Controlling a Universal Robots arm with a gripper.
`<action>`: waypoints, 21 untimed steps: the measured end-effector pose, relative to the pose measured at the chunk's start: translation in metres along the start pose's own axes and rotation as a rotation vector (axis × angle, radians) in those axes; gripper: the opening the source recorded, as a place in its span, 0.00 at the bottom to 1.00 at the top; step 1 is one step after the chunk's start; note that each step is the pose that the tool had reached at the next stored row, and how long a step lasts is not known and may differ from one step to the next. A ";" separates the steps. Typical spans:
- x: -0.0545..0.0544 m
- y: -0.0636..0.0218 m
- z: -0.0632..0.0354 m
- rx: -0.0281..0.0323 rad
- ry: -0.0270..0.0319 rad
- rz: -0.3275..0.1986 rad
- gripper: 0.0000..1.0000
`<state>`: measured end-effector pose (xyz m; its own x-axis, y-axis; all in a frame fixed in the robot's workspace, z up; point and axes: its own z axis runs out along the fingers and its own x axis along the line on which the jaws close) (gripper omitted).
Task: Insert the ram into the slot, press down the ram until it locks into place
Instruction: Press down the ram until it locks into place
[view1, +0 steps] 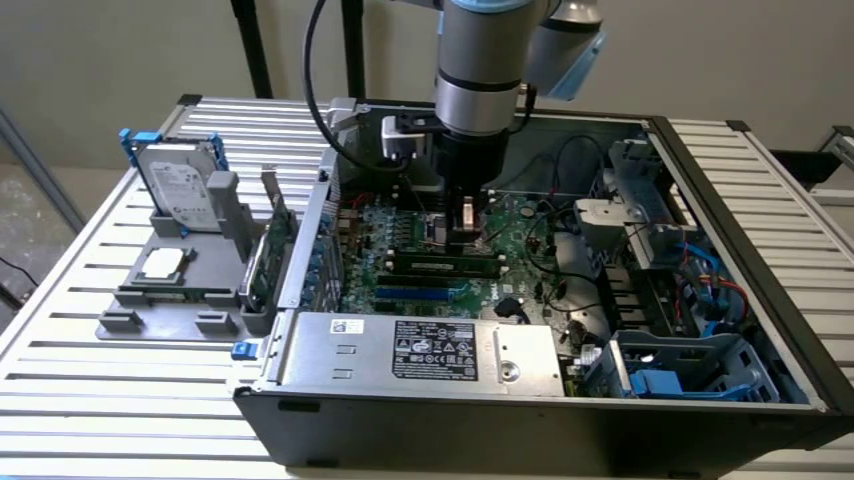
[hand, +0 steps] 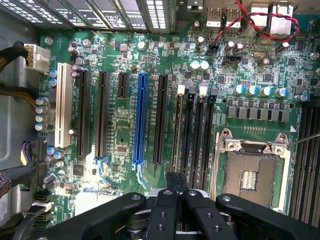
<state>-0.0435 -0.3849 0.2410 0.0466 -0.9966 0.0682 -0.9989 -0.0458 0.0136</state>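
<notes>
Since its jaws are closed, presumably for pressing, the gripper hangs just at 12 o'clock of the slotted ram in the exterior view.

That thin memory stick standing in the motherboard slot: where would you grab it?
Probably the long top edge of the ram, near its middle, coming from straight above. It stands on edge, seated along its bottom, so only that edge is free, and its two flat faces suit a pinch.
</notes>
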 end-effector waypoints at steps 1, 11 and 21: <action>0.000 0.0004 0.0012 -0.0001 0.0000 0.000 0.11; -0.003 0.0017 0.0093 0.0000 -0.0002 0.000 0.11; -0.004 0.0018 0.0149 -0.0009 -0.0001 0.000 0.11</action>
<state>-0.0456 -0.3820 0.2258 0.0466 -0.9966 0.0681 -0.9989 -0.0457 0.0145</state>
